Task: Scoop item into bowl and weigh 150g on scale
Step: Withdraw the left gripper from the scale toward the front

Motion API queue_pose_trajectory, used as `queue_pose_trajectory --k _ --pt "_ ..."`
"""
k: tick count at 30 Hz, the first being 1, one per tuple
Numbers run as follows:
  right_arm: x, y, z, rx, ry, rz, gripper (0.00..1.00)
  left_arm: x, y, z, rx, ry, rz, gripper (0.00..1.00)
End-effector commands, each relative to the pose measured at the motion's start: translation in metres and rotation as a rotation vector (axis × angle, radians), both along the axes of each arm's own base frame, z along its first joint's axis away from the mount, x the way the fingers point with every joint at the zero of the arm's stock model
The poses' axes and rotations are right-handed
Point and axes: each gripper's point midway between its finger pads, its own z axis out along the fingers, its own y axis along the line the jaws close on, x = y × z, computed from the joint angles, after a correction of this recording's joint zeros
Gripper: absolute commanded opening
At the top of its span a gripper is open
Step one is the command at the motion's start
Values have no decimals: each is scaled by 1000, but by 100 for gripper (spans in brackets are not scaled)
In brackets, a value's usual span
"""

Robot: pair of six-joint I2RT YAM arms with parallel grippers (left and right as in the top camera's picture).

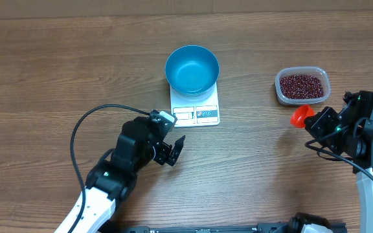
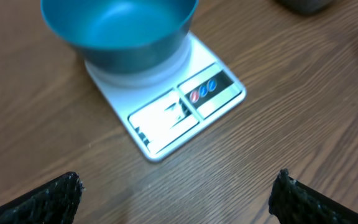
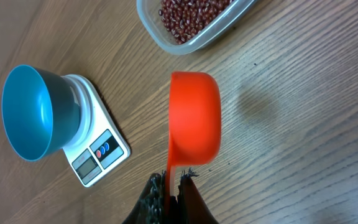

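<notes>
The right jaws are clamped tight on the thin handle of an orange scoop, whose round cup sticks out ahead of them over the bench. The left jaws stand fully apart and hold nothing; their two dark fingers show at the lower corners of the left wrist view.

The scale is small, flat, white and rectangular. It lies just ahead of the left jaws, with its display and label panels along the edge facing them. The bowl, round, deep, blue and wider than the scale, sits on the scale's far part with nothing in it.

The beans, tiny and dark red-brown, form a loose pile in a clear container well to the right of the scale. The orange scoop is also right of the scale, just beside the container's near corner. The beans therefore lie just ahead of the right jaws and well apart from the left jaws.
</notes>
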Motion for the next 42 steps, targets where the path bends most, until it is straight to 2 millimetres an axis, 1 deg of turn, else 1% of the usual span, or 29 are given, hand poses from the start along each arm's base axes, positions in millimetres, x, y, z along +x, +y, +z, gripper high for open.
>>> queue_pose_trajectory --k 1,3,6,10,11,14,16,29,42 --pt "4 -4 12 -21 -37 -6 4 -8 -5 23 -19 -78 -37 100" --pt "4 -4 12 -22 -39 -6 4 -13 -5 26 -19 -79 -33 100" --pt "4 -4 12 -21 -36 -6 4 -20 2 22 23 -67 1 100" --pt "3 -4 12 -20 -36 -6 4 -17 17 16 91 -76 72 100" --pt "3 -4 11 -20 -36 -6 4 -16 17 17 91 -81 76 100" --pt "3 -4 11 -20 -36 -6 4 -14 13 22 67 -95 73 100" --pt "3 -4 11 -20 -36 -6 4 -13 13 22 47 -83 89 99" --pt "3 -4 11 -21 -36 -6 4 -16 11 11 48 -35 84 100" --pt "3 -4 11 -22 -35 -3 4 -15 10 -6 80 14 82 100"
